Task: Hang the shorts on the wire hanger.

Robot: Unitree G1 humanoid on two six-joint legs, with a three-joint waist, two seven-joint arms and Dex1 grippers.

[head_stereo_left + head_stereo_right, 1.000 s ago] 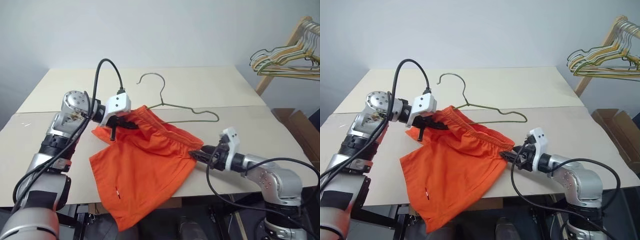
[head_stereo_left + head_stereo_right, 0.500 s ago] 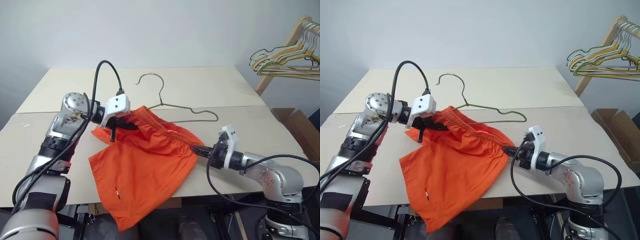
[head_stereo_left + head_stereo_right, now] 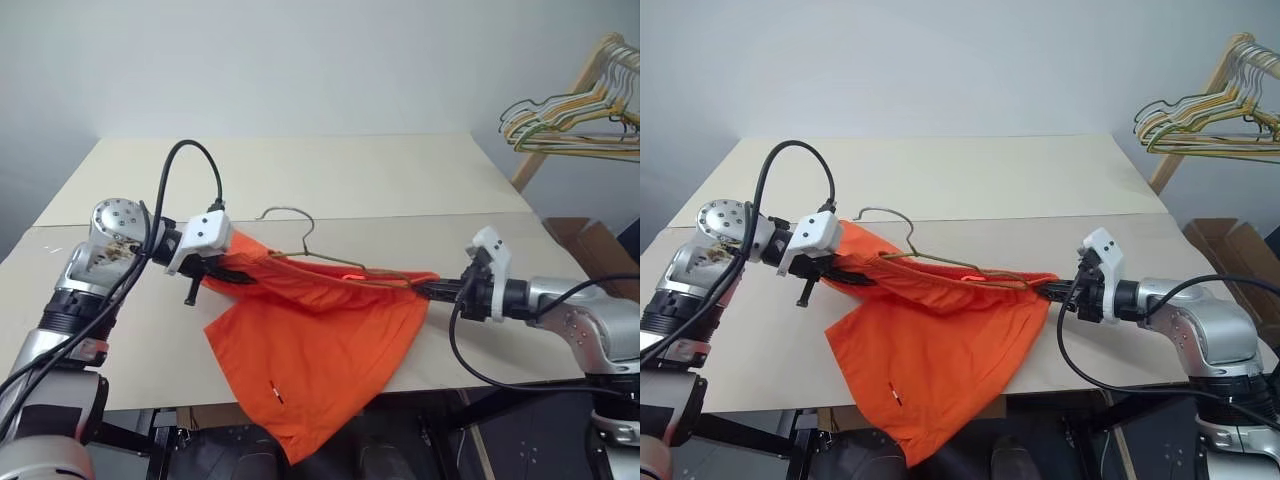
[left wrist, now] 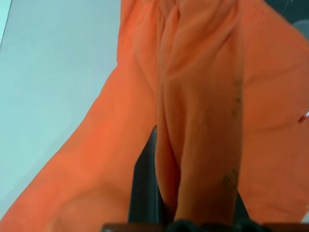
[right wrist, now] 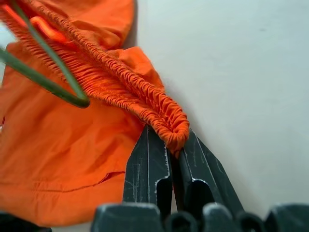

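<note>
Above the table (image 3: pixel 400 170), the shorts (image 3: pixel 320 340) hang stretched between both hands. Left hand (image 3: pixel 232 274) pinches one waistband end; right hand (image 5: pixel 171 145) pinches the other. The wire hanger (image 3: pixel 300 240) sits threaded in the waistband, hook up. Small tag, unreadable.

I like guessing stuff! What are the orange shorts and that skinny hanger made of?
The shorts look like soft, thin woven cloth, matte: they fold and sag, and the waistband is puckered as elastic does. The wire hanger looks like thin bent metal wire, dull grey-green, perhaps coated; the pictures cannot settle that.
</note>
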